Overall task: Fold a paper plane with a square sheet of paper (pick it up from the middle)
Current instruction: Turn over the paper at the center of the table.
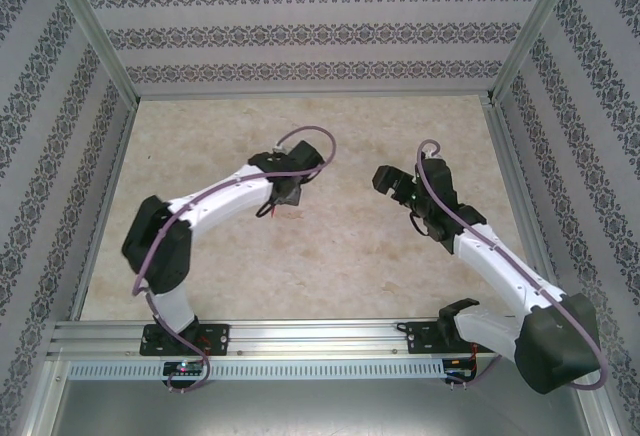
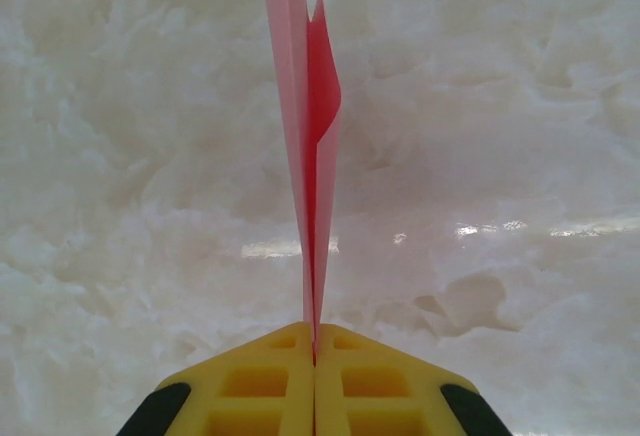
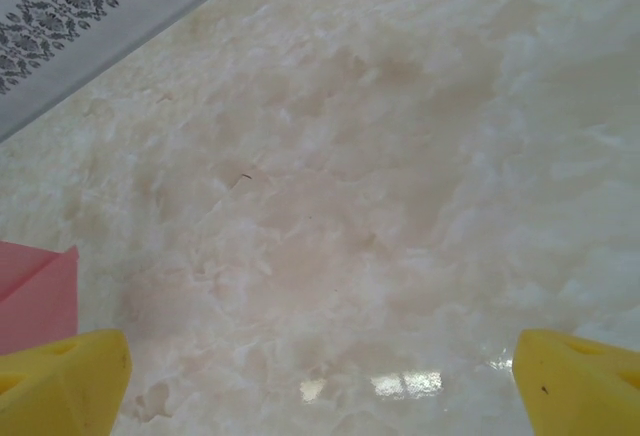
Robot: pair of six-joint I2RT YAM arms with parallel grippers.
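In the left wrist view you are looking along the left gripper (image 2: 315, 381), whose two yellow fingertips (image 2: 255, 384) are pressing flat against each other and pinching the folded pink paper (image 2: 312, 156) in the seam between them; the paper is standing on edge, running from the fingertips up to the top of the frame; it is showing several thin layers, a paler pink one on the left and a deeper red, pointed one on the right; from this edge-on angle you cannot tell whether it is forming a finished dart, nor whether it is touching the marbled cream table (image 2: 500, 156) behind it. In the right wrist view the right gripper (image 3: 320, 386) is holding its jaws wide apart, one yellow fingertip sitting in each lower corner with bare table lying between them; a pointed corner of the pink paper is showing at the left edge, just above the fingertip there and not gripped by it; a strip of patterned wall (image 3: 60, 16) is crossing the upper left corner. In the top external view both arms are reaching in over the middle of the table; the two grippers are facing each other across open table, and a small red sliver of the paper is showing just beneath the left one.
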